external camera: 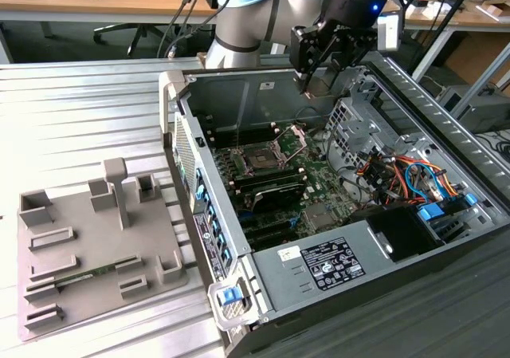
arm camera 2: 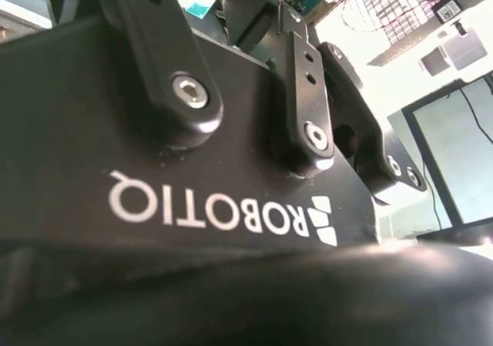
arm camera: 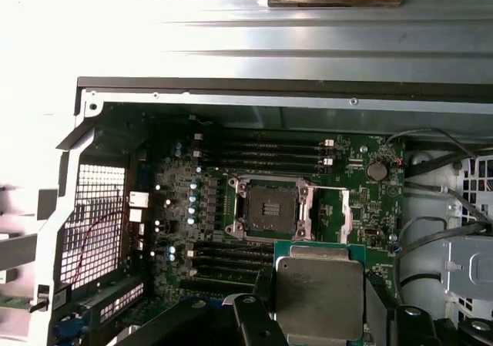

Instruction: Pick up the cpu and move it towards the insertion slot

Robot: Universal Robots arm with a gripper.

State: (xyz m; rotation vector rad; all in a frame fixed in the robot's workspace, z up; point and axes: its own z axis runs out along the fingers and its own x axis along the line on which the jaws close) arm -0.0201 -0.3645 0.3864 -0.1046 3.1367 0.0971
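Above the open computer case (external camera: 335,214), the gripper (external camera: 312,75) hangs from the arm, over the case's far wall as the exterior view shows it. Pincer clamped on the cpu (arm camera: 318,296): in the first wrist view the pale metal square with a green edge sits flat between dark fingers (arm camera: 258,323), held at two opposite sides. Chip is off the board, in the air. Insertion slot (arm camera: 271,209) lies below on the motherboard (arm camera: 200,199), dark centre, metal frame, bracket (arm camera: 335,215) swung open beside it. Cpu near the slot but apart from it. Grey fixture plate (external camera: 88,254) rests on the table (external camera: 80,119), at the exterior view's left.
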